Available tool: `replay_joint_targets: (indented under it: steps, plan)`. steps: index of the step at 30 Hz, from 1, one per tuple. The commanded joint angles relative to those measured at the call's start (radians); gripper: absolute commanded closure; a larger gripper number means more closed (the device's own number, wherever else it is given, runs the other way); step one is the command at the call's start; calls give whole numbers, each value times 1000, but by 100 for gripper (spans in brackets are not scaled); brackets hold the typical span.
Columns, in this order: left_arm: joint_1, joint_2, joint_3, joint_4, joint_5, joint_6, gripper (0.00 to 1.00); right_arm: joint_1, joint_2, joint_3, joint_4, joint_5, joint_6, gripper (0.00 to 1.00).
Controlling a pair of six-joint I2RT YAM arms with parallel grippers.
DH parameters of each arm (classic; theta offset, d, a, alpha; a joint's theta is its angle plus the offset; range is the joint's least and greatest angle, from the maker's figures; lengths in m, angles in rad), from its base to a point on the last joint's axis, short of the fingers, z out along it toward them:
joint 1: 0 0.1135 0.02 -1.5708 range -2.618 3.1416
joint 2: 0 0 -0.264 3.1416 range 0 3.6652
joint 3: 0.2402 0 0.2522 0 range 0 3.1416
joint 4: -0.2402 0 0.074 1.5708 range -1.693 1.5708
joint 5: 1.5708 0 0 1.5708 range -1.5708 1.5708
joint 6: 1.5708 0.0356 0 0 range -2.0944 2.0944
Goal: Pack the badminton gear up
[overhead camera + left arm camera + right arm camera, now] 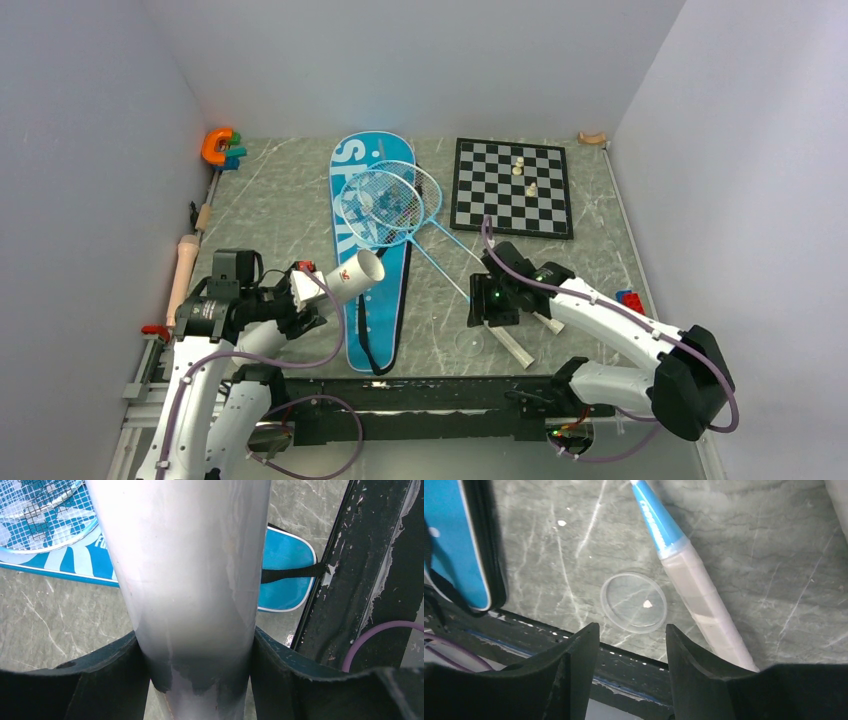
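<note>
The long blue SPORT bag (370, 250) lies flat in the middle of the table. Two racket heads (385, 200) rest on its upper part, and their white handles (515, 345) reach toward the front right. My left gripper (305, 295) is shut on a white tube (350, 275), holding it tilted above the bag's left edge. The tube fills the left wrist view (185, 570). My right gripper (631, 630) is open and empty. It hovers over a clear round lid (634, 601) beside a racket handle (704, 605). No shuttlecock shows.
A chessboard (512, 187) with pale pieces sits at the back right. An orange toy (218, 147) and a wooden rolling pin (184, 265) lie along the left wall. Red and blue bits (630, 298) lie by the right wall. A black rail (420, 395) runs along the near edge.
</note>
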Motion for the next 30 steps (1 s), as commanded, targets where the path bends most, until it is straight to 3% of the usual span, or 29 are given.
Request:
replay_joint_targets:
  steps: [1,7,17,30]
  plan:
    - [-8,-13,12,25,28,13,60,-1,1,-46,36,14,35,46]
    - [-17,-23,4,21,18,14,60,-1,53,-98,87,14,41,53]
    - [-30,-22,6,25,11,7,60,5,74,-138,128,32,65,56]
    - [-35,-23,15,3,-1,25,60,146,121,-141,135,205,163,63]
